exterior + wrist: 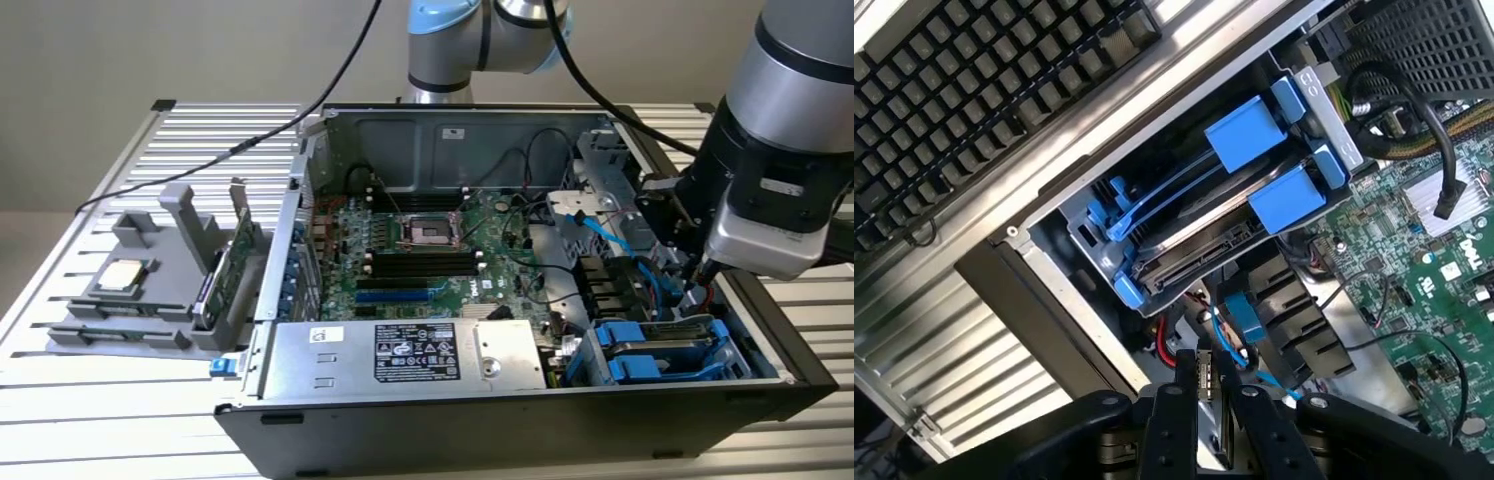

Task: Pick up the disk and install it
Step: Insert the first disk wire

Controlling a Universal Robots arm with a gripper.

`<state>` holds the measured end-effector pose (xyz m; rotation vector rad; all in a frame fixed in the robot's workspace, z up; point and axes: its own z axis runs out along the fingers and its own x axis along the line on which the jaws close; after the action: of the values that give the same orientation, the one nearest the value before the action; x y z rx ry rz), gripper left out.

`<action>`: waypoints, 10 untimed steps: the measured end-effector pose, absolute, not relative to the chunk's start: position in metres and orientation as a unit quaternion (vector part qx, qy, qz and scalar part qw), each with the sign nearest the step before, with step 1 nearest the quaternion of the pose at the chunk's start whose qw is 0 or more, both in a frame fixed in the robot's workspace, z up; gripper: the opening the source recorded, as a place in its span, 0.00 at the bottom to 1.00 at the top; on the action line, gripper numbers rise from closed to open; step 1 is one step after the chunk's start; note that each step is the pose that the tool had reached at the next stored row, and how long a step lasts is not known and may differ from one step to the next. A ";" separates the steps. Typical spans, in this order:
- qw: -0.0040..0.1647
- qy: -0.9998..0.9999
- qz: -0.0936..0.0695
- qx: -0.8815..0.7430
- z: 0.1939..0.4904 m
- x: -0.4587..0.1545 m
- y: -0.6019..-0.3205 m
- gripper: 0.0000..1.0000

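Already disk (1199, 255) seated in drive bay (1049, 262); gripper (1204, 368) just beside.

The gripper (703, 268) hangs inside the open computer case (534, 440) on the exterior view's right, near the blue-framed disk (663, 348) in its bay.

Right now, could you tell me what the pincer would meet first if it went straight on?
Probably the blue cable plug just ahead of the pincer; behind it sits the disk, connector end facing it, in its blue carrier. Depth is unclear, so the plug may lie slightly aside.
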<state>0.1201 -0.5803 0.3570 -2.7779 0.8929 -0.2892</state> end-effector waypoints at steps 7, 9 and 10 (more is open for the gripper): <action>0.103 0.311 -0.098 -0.940 0.357 0.120 -0.580 0.18; 0.103 0.313 -0.097 -0.939 0.357 0.120 -0.580 0.16; 0.103 0.313 -0.097 -0.939 0.357 0.120 -0.580 0.16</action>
<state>0.1201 -0.5803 0.3570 -2.7720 0.9237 -0.2856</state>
